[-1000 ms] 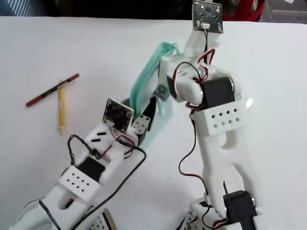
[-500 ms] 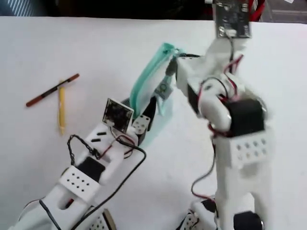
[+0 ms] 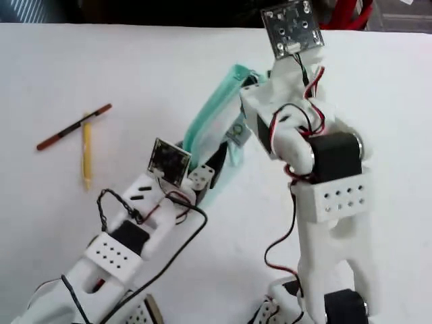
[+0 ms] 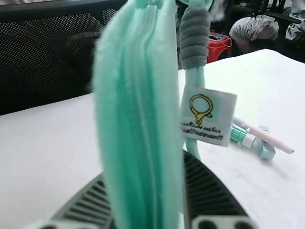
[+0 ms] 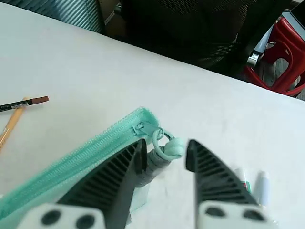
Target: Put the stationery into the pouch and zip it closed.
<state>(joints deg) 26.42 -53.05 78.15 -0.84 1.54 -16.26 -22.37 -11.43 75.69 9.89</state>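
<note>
- Since a second ago the right arm (image 3: 331, 196) has swung out to the side and come part of the way back, and the far end of the pouch (image 3: 209, 121) has shifted a little with it.
- The left arm (image 3: 128, 236) has barely stirred.
- The pouch, mint green, is held up off the tabletop (image 3: 101, 61), sloping from its near end at the left arm's jaws to its far end at the right arm's jaws.
- The left arm's jaws are clenched on the pouch (image 4: 138, 119), one on each side of its near end.
- A small white tag (image 4: 207, 116) with a yellow mark hangs beside the pouch.
- The right arm's jaws are parted, one on each side of the zipper pull (image 5: 164, 151) at the pouch's far corner. The pull sits against one of them and is not pinched.
- A red-brown pencil (image 3: 74, 126) and a yellow pencil (image 3: 86, 154) lie crossed on the tabletop, well apart from the pouch on the left arm's side.
- A few more small pens or tubes (image 4: 252, 136) lie together on the tabletop on the right arm's side, outside the pouch.
</note>
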